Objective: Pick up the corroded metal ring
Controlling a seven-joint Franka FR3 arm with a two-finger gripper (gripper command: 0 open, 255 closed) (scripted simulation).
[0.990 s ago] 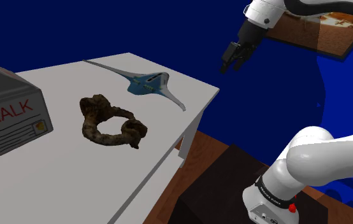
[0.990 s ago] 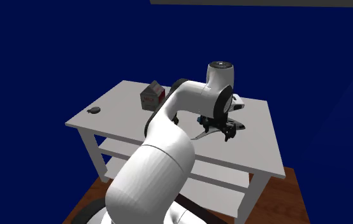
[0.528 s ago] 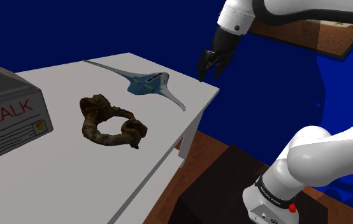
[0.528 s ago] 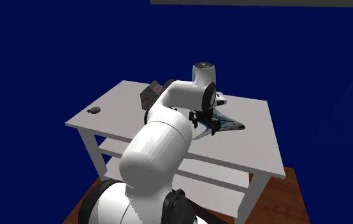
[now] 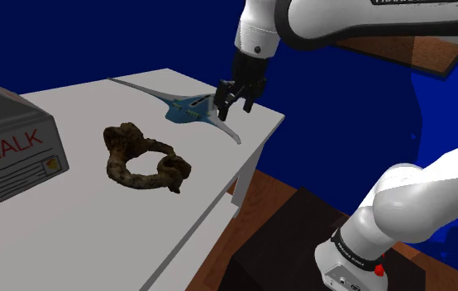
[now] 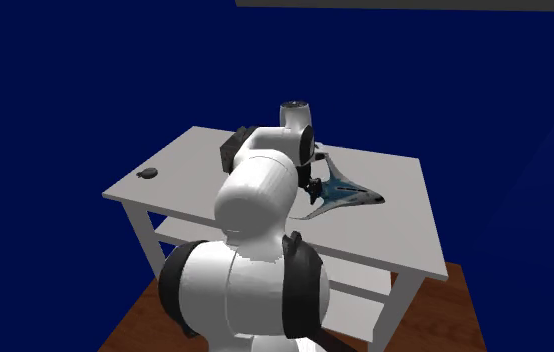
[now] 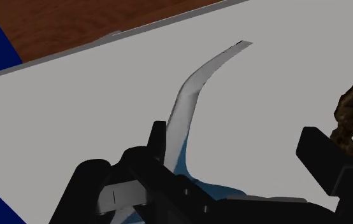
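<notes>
The corroded metal ring [image 5: 123,142] lay mid-desk [image 5: 78,236], seemingly stiff, rough and weighty. Its thinner arc suited the spread gripper [image 5: 231,104] near the desk's corner.

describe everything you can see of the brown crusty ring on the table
The ring is a lumpy, irregular loop, mottled dark brown like heavy rust, with an open hole and uneven thickness. It lies flat on the pale table, touching nothing else, between the carton and the blue winged object. The open gripper hangs over that object, apart from the ring.
</notes>
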